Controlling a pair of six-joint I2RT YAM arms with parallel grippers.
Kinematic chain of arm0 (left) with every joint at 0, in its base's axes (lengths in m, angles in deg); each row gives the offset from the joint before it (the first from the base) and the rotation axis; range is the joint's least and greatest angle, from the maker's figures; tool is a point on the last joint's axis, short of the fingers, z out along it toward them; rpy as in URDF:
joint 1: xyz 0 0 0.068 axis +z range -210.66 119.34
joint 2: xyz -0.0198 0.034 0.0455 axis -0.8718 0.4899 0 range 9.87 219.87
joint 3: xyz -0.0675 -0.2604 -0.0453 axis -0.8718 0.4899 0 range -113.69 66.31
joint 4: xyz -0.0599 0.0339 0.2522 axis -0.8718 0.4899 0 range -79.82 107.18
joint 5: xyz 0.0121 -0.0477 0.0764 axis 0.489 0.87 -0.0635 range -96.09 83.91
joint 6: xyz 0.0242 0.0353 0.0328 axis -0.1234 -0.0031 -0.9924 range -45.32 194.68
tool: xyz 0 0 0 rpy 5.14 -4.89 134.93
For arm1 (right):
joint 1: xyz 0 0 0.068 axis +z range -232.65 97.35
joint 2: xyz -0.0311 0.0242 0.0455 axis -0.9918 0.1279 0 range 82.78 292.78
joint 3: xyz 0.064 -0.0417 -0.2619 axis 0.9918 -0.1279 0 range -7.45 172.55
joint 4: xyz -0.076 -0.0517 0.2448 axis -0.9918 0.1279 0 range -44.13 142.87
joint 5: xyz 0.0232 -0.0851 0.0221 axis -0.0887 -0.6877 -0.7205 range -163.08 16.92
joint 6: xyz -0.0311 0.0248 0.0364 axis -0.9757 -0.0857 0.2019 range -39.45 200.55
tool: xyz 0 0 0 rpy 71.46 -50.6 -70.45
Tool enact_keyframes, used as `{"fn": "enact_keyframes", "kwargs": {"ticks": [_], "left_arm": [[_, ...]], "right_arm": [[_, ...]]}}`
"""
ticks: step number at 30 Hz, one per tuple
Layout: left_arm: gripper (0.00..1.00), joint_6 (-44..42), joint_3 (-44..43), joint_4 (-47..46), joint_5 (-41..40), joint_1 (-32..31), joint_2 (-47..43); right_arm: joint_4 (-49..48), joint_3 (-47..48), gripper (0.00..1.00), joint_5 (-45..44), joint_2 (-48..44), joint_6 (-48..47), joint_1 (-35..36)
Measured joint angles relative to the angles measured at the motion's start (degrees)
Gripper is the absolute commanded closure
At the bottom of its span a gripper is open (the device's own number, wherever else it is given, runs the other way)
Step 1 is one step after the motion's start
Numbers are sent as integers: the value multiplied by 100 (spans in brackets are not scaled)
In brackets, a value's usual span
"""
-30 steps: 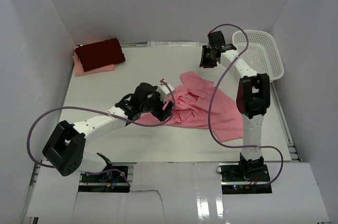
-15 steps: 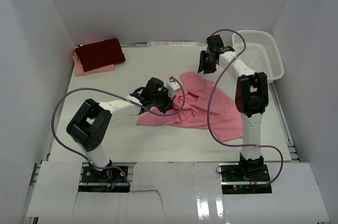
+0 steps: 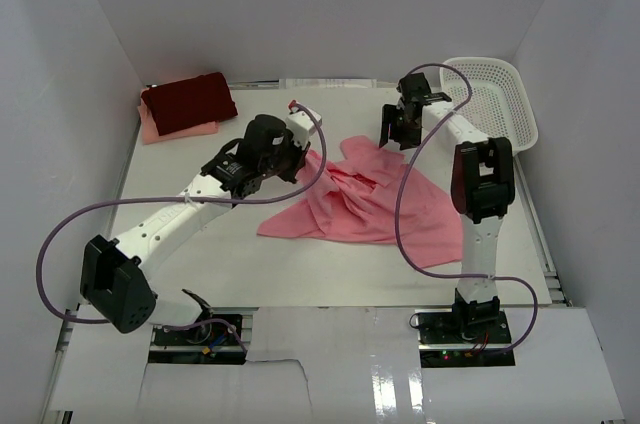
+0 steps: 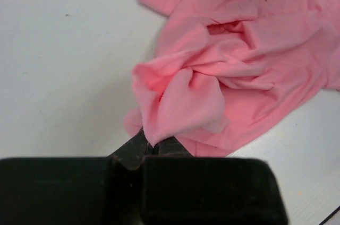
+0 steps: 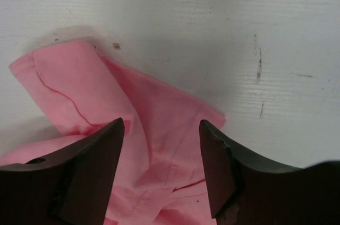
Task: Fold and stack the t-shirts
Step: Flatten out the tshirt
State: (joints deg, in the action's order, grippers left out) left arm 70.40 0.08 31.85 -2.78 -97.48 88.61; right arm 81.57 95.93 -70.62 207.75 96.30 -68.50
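At the far left the dark maroon t-shirt [image 3: 190, 99] lay folded on the pale peach t-shirt [image 3: 178, 131]. My left jaws were clamped on a bunched fold at the left edge of the salmon-pink t-shirt [image 3: 375, 209], mid-bench [image 3: 330, 274]; I judged a gentle lift and leftward draw would spread it best. It sprawled crumpled, its long axis slanting from far-centre to near-right, neck hidden. My right jaws hung wide above its far sleeve, gripping nothing
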Motion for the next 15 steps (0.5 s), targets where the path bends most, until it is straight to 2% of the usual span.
{"fn": "enact_keyframes", "kwargs": {"ticks": [2,6,9,12,15], "left_arm": [[100,85,-168,317,-297,0,-9],[100,457,24,1121,-831,4,33],[100,719,216,1585,-1051,4,155],[100,918,348,1891,-1189,4,297],[100,1036,382,2070,-1272,4,352]], "right_arm": [[-20,-155,28,4,-83,-61,0],[-48,-535,28,37,-354,-107,0],[-122,-758,37,79,-516,-118,11],[-153,-761,37,52,-522,-105,11],[-164,-761,42,-131,-522,-120,11]]}}
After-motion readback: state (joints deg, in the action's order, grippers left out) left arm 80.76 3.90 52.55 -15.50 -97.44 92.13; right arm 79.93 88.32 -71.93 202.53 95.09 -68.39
